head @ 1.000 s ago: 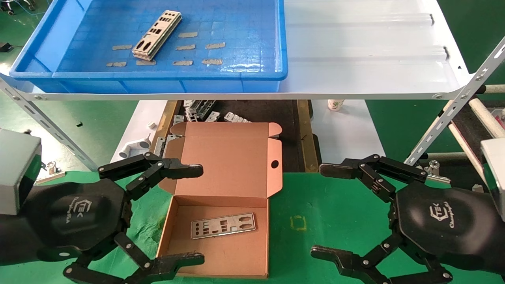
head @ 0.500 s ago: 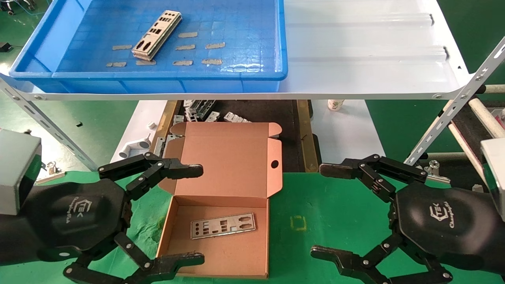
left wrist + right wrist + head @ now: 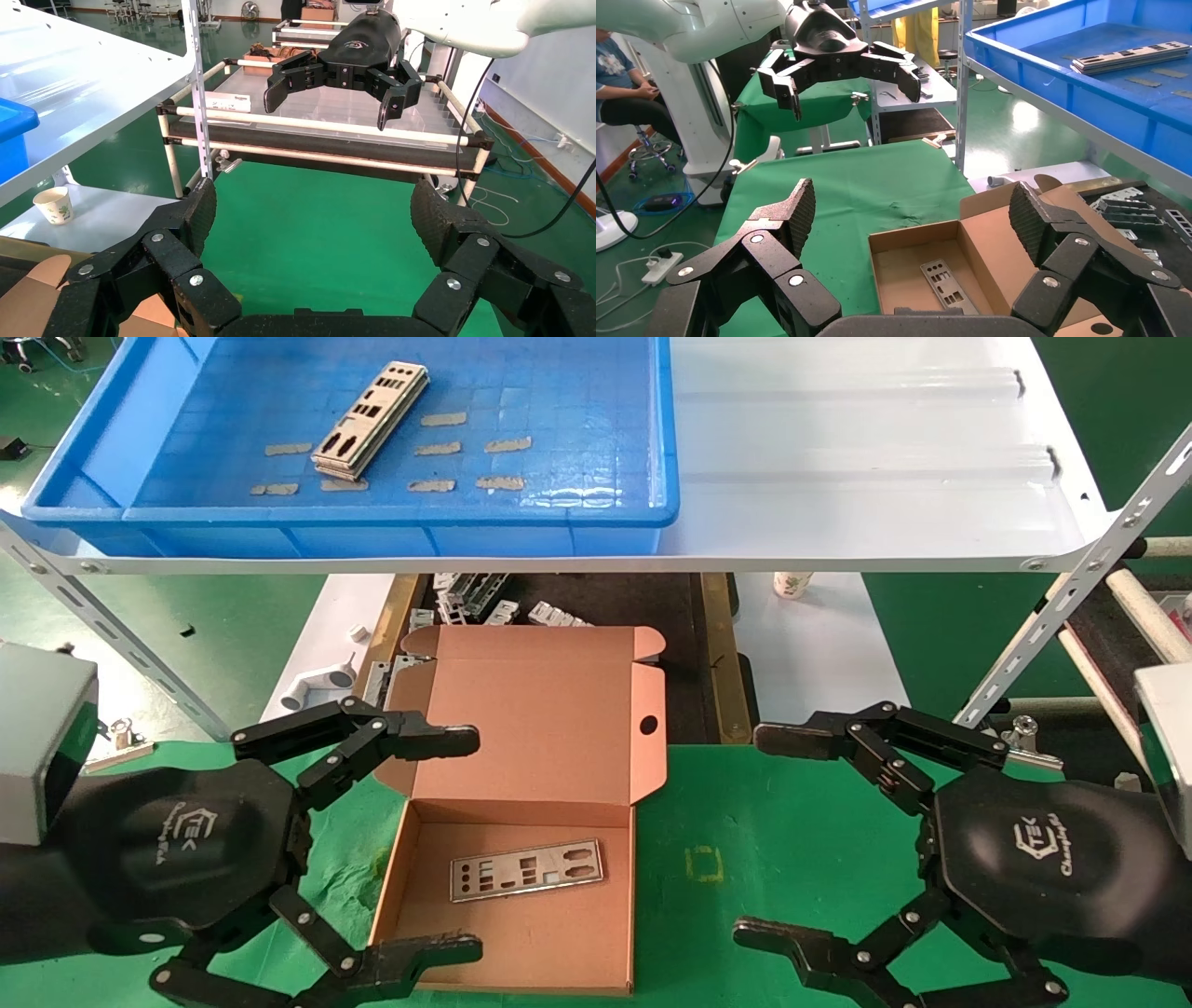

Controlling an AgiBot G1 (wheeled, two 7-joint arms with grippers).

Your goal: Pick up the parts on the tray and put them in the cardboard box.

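Both tools (image 3: pixel 466 845) (image 3: pixel 768 836) unmoved, fingers spread wide.

Head view: large shallow blue plastic tray (image 3: pixel 521 514) cut by the top edge, far rim out of frame. Stack of thin silver-grey punched metal plates (image 3: pixel 370 420) inside it; count too fine to tell. Small brown corrugated cardboard box (image 3: pixel 521 933) with its near left corner behind the left pincer (image 3: pixel 445 845) lower finger. Chunky grey metal brackets (image 3: pixel 484 603) partly hidden under the white sheet-metal shelf (image 3: pixel 838 505) and behind the box lid. Both arms run off the bottom and side edges.
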